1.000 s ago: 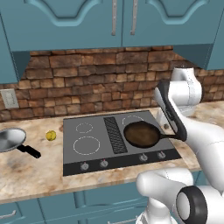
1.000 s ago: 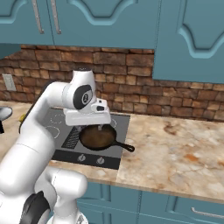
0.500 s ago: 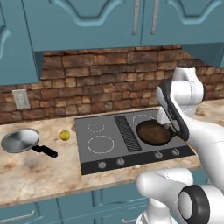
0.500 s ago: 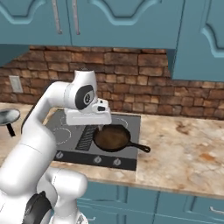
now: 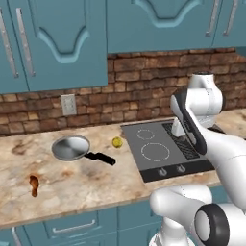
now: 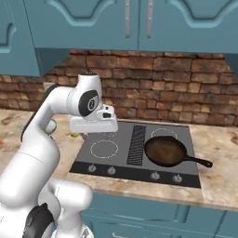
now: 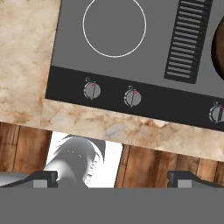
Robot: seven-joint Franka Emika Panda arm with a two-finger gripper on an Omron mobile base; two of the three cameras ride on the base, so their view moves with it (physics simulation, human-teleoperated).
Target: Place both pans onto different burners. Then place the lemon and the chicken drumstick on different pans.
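Hovering over cooktop front, fingers spread wide, empty, brown pan well aside

Brown pan flat on front right burner, black handle toward 4 o'clock. Silver pan upright on the surface, well left of the cooktop, handle toward 4 o'clock. Lemon at its 3 o'clock, near the cooktop edge. Drumstick lying at its 7 o'clock. Front left burner bare.

Glossy metal silver pan – matt dark cooktop – rough brick wall.
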